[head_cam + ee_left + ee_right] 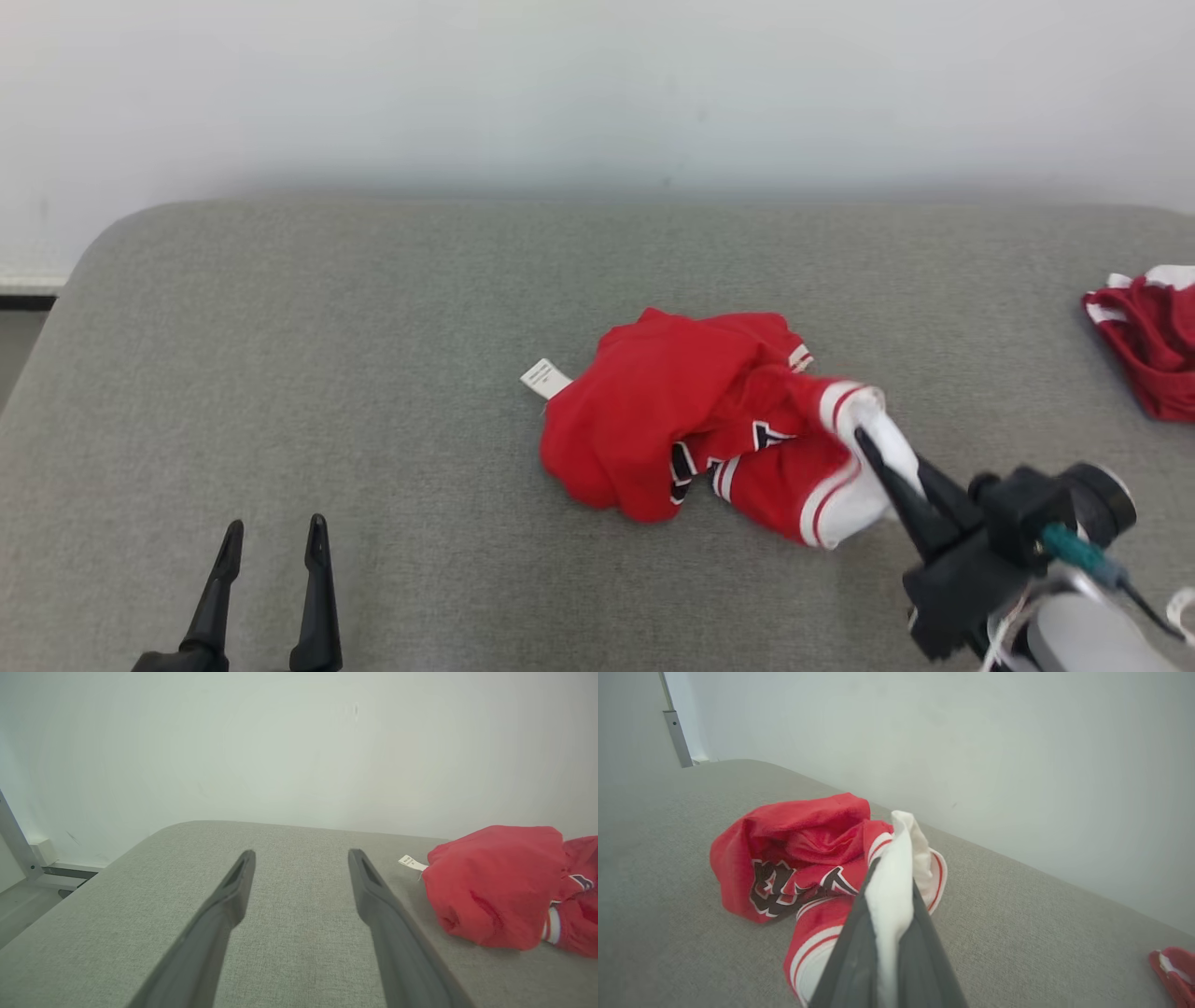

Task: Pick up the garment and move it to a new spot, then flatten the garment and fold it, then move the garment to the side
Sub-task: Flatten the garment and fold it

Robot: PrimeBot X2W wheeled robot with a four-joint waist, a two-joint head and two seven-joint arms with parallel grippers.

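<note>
Red garment (672, 420) crumpled mid-table (327, 355). At its 4 o'clock, right gripper (866, 446), jaws pinched on white cuff (896, 858). At 7 o'clock, left gripper (275, 537), jaws wide, empty. Second cloth (1153, 345) at table's 3 o'clock edge.

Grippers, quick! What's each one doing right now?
Left gripper: open, holding nothing.
Right gripper: shut on the red garment, at its white edge.
</note>
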